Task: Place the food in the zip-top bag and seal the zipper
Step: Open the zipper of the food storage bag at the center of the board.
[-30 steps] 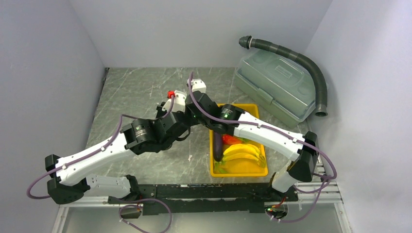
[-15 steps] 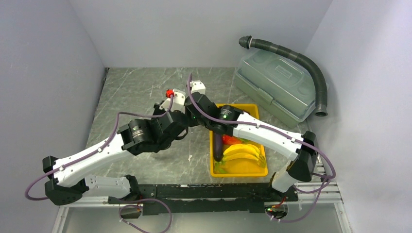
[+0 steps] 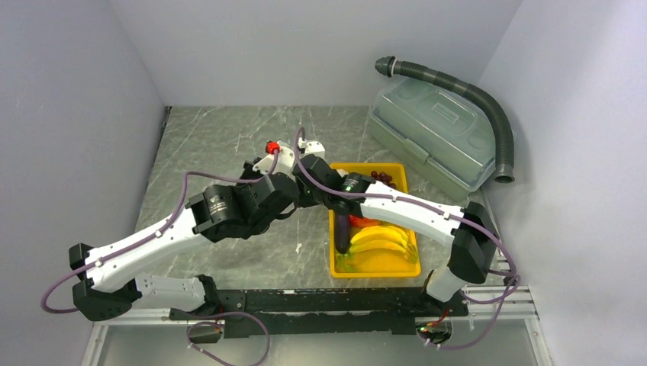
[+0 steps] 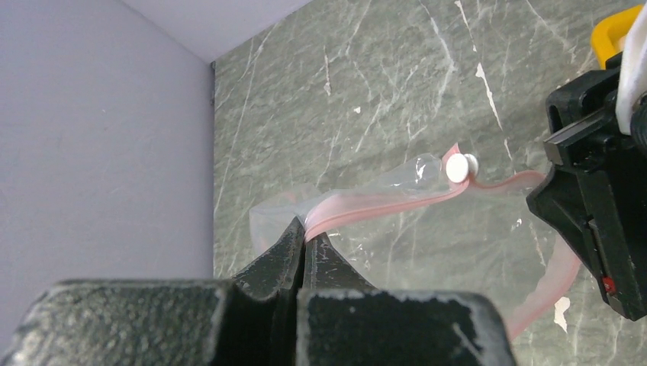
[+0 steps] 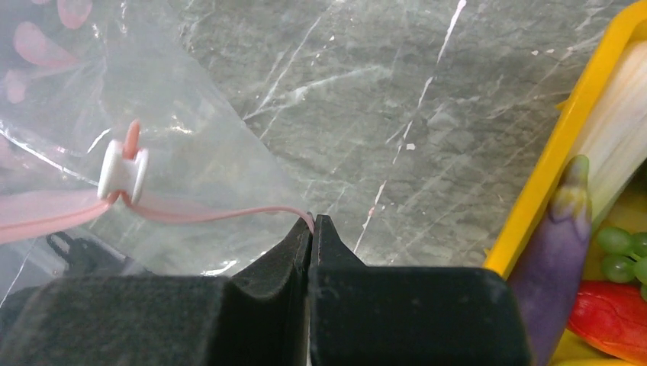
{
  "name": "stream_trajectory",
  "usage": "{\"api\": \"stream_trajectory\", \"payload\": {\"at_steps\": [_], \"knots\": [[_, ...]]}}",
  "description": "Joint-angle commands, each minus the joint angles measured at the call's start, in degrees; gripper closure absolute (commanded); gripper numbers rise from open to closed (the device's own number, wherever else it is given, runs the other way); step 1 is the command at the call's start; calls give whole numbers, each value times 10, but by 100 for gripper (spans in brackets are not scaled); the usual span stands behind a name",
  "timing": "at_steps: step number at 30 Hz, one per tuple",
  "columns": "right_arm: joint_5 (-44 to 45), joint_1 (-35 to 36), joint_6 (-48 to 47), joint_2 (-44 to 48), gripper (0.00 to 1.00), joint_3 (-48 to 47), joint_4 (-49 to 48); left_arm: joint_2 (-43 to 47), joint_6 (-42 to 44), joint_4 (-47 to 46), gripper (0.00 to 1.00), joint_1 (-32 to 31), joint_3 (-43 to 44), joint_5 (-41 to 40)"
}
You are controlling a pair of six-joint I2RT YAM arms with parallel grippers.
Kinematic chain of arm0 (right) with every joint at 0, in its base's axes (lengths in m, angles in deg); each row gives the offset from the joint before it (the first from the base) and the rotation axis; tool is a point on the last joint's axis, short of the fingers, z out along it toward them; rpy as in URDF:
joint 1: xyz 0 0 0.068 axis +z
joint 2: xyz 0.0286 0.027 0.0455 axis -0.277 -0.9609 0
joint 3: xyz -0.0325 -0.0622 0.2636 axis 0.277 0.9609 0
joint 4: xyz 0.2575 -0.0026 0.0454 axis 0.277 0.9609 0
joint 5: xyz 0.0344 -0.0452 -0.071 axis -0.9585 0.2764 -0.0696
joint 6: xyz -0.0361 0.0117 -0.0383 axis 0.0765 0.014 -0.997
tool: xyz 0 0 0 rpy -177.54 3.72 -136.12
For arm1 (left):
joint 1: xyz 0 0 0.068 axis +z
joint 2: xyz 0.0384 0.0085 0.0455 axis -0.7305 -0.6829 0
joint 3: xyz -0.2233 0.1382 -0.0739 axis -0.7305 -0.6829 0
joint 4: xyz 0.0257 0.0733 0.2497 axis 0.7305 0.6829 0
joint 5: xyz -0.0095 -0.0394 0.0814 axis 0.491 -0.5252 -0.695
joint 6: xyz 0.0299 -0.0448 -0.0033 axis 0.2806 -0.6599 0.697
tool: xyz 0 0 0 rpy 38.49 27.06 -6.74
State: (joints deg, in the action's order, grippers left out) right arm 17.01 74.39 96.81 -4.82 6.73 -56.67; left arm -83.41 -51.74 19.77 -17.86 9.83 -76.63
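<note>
Arms meeting over the middle of the bench (image 3: 214, 145), seen from above: left arm (image 3: 152, 240) and right arm (image 3: 412, 213) wrist to wrist, just left of the yellow tray (image 3: 379, 272). The bananas (image 3: 378, 240) and eggplant (image 3: 344, 232) lie in it, grapes (image 3: 381, 178) at its far end.

Left wrist view: left end effector (image 4: 305, 238) pressed together on the pink zipper (image 4: 381, 200) of the zip-top bag (image 4: 336, 200), with the white slider (image 4: 460, 167) further along the strip and clear film slack beneath.

Right wrist view: right end effector (image 5: 313, 223) pinching the zipper's thin tip, with tray and food just to its right.
</note>
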Motion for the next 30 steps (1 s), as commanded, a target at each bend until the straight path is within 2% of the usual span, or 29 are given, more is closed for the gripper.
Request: {"api": "stream_trajectory", "payload": {"at_steps": [1,8,14,19,30], "knots": [[-11,-9,6,-3,100,20,-24,18,12,1,100,12,-4,-27],[-40,-13,0,9,99,31,-52,25,55,-58,100,21,-34,23],[-61,-13,-12,35,74,27,-74,3,63,-75,100,21,-49,23],[-65,-13,-20,56,58,22,-73,1,73,-94,100,21,-66,22],[-18,-13,-47,151,39,59,-32,5,79,-122,100,25,-94,33]]}}
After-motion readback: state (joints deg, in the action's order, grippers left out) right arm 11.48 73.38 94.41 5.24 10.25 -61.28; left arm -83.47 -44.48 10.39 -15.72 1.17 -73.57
